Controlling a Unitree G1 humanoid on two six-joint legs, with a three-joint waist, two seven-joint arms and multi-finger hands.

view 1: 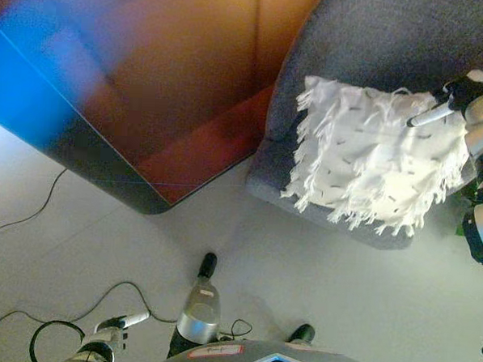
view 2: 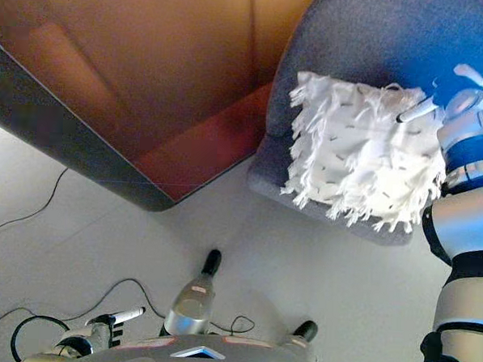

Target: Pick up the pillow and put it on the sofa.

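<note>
The white fringed pillow [view 1: 372, 155] lies flat on a grey upholstered seat [view 1: 378, 42] at the upper right, with its lower fringe just short of the seat's front edge. My right hand [view 1: 466, 97] is at the pillow's top right corner. One straight white-tipped finger [view 1: 428, 117] rests on the cloth, and nothing is curled round it. My left hand [view 1: 105, 334] hangs low at the bottom left, far from the pillow, with a white-tipped finger [view 1: 134, 319] held straight and nothing in it.
A large brown piece of furniture [view 1: 173, 88] with a dark edge fills the upper left, its corner close to the grey seat. Pale grey floor [view 1: 318, 266] lies between it and me. A thin cable [view 1: 29, 213] runs across the floor at the left.
</note>
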